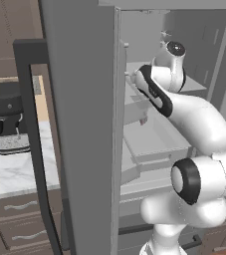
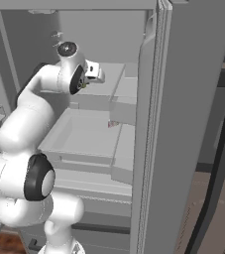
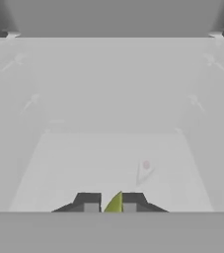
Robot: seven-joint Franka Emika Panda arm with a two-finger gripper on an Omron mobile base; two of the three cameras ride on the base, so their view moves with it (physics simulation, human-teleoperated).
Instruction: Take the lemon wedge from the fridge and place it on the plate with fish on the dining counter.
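The fridge stands open, its grey door [image 1: 79, 124] with a dark bar handle [image 1: 32, 149] swung toward me. My arm [image 2: 39, 89] reaches over a pale shelf [image 2: 84, 131] inside the fridge. In the hand view the lemon wedge [image 3: 114, 203], a tiny yellow-green sliver, sits pinched between the two dark fingertips [image 3: 89, 202]. My gripper [image 3: 111, 205] is shut on it, just above the shelf floor [image 3: 108, 158]. The plate with fish and the dining counter are out of view.
The other fridge door [image 2: 183, 124] stands close on the right. A black coffee machine [image 1: 5, 114] sits on a marble worktop [image 1: 10, 172] with drawers below. A small reddish speck [image 1: 143, 121] lies below the shelf. Shelf walls enclose the hand on both sides.
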